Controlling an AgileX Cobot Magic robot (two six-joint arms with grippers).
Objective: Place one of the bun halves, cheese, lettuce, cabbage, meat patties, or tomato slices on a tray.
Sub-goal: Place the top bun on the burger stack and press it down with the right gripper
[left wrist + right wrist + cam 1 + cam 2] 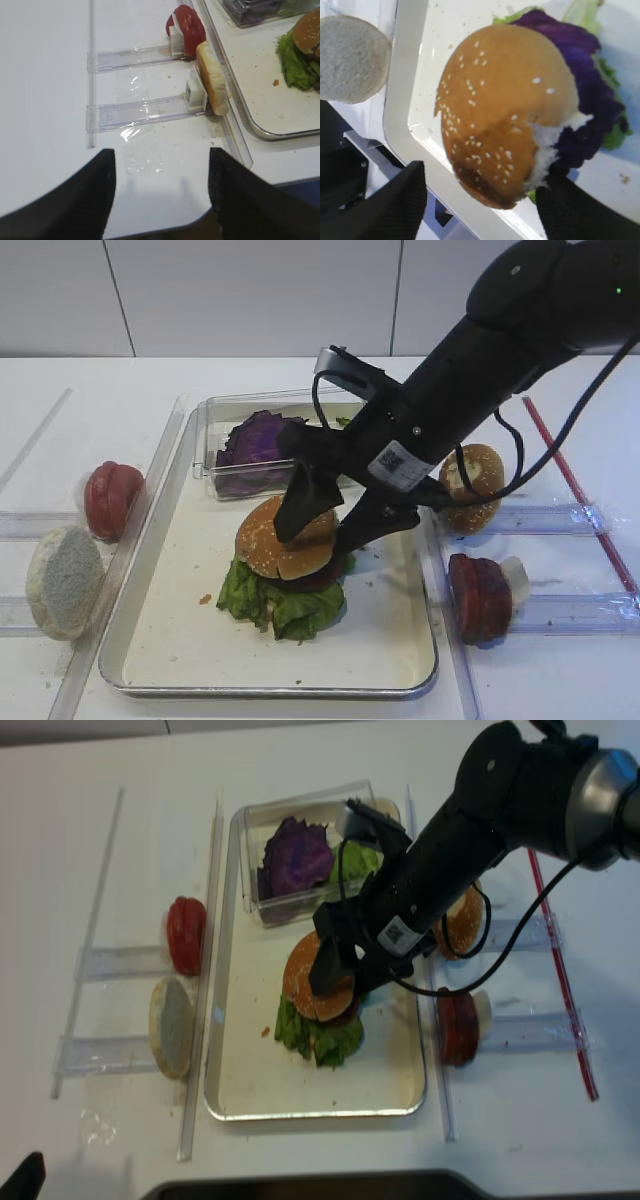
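Tray (160, 640) holds the stack near its middle: lettuce (285, 605) at bottom, cabbage (585, 95) above, sesame bun top (285, 538) topmost. R gripper (322, 525) over tray centre, fingers apart, straddling the bun w/ gaps either side. L gripper (160, 195) well left of tray, over bare table, fingers apart.

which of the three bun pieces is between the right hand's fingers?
The sesame-seeded bun top sitting on the lettuce stack in the tray. The right hand straddles it. The pale bun half is left of the tray; the darker bun sits right of it.
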